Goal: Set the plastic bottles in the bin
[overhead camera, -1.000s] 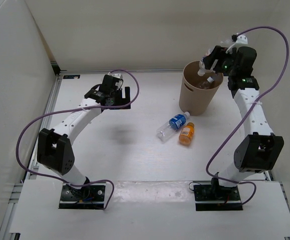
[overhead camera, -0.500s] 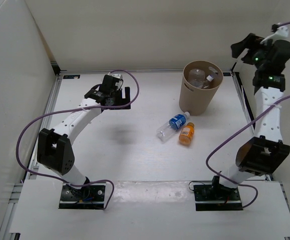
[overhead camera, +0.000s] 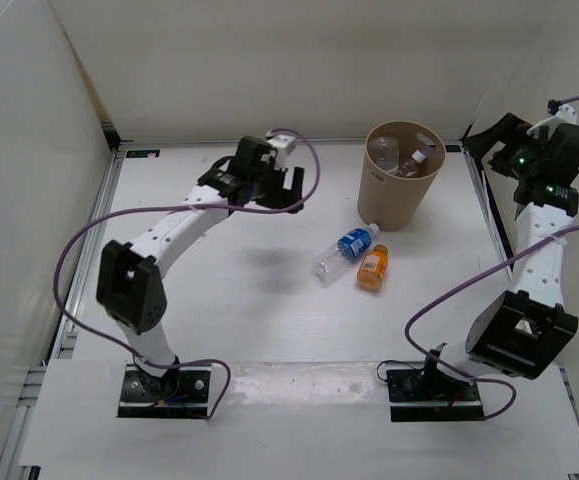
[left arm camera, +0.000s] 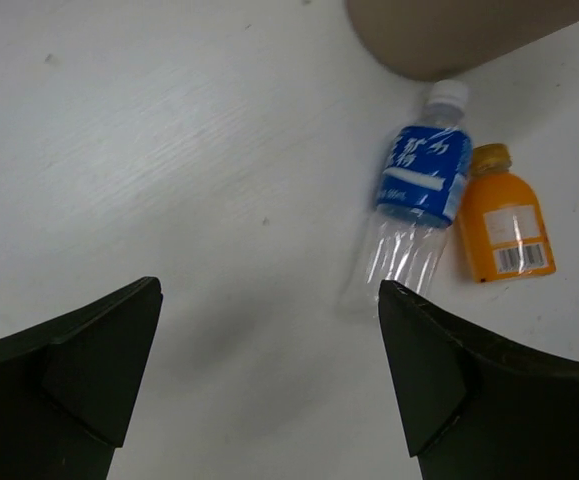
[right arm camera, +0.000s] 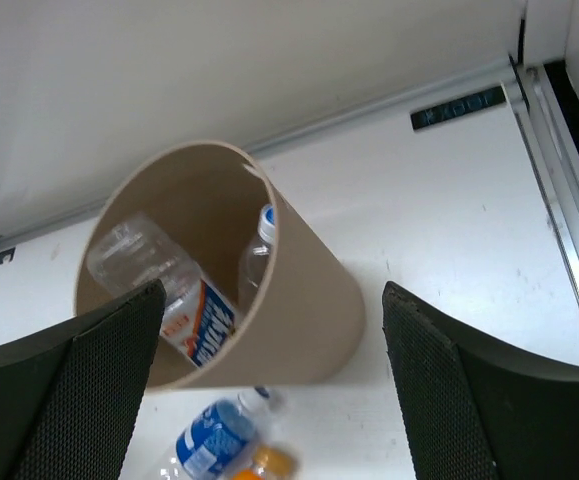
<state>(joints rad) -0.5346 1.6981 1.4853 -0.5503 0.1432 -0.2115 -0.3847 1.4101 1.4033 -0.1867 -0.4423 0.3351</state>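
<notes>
Two bottles are left to collect, and the left gripper [overhead camera: 274, 203] looks best placed for them. It hovers over the surface [overhead camera: 219, 300] with the pair at about 4 o'clock from it in the top view.

The blue-label bottle [left arm camera: 419, 190] lies on its side, its cap pointing at 1 o'clock against the foot of the bin [overhead camera: 394, 205]. The orange bottle [left arm camera: 504, 225] lies just beside it on the 3 o'clock side, perhaps touching.

A good grasp probably turns the wrist so the jaws cross the blue bottle's long axis, then closes on the labelled middle. The thin clear base looks likely to crumple or slip. One finger has to enter the tight seam next to the orange bottle, so coming straight down matters; a nudge could roll either one.

The left gripper [left arm camera: 269, 380] is spread wide, holding and touching nothing. The right gripper [right arm camera: 269, 390] is also wide apart and empty, raised at 3 o'clock of the bin. Two clear bottles [right arm camera: 169, 290] already lie inside the bin.
</notes>
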